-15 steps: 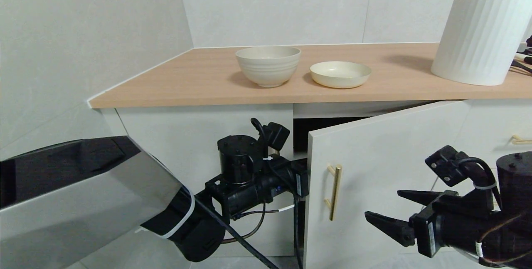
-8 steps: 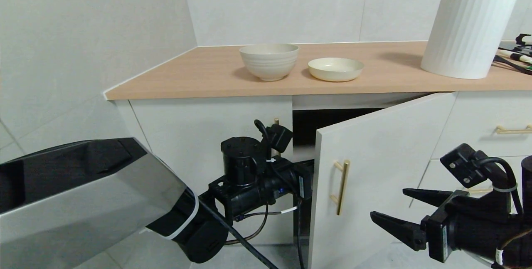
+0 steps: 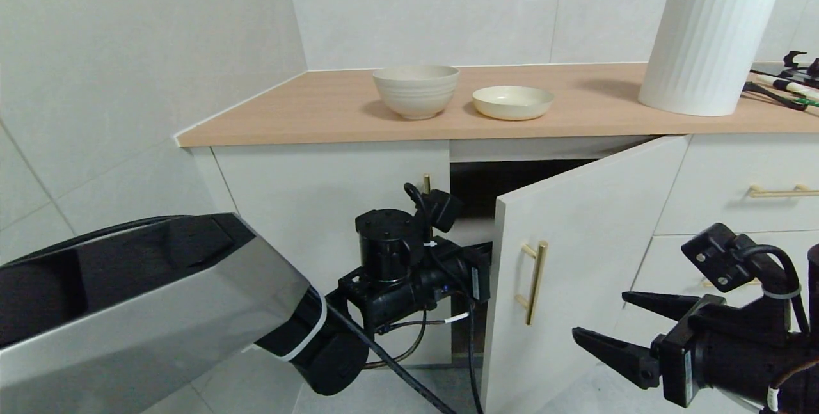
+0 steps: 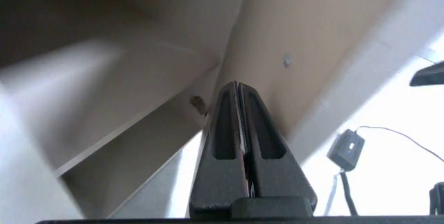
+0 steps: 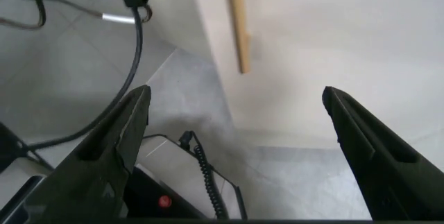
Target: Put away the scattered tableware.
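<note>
The cabinet door (image 3: 576, 260) is ajar, but bowl (image 3: 416, 89) and dish (image 3: 513, 102) wait on the counter (image 3: 307, 116), left gripper (image 4: 236, 92) pinched empty, right gripper (image 3: 598, 315) spread.

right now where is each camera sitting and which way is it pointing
Head view: on the head, facing forward and down at counter, bowl, plate and open cabinet door; both arms show.
Left wrist view: on the left wrist, facing into the cabinet; shut left gripper shows.
Right wrist view: on the right wrist, facing the door's gold handle and floor; open right gripper shows.
Shared: head and right wrist views both show that handle.
</note>
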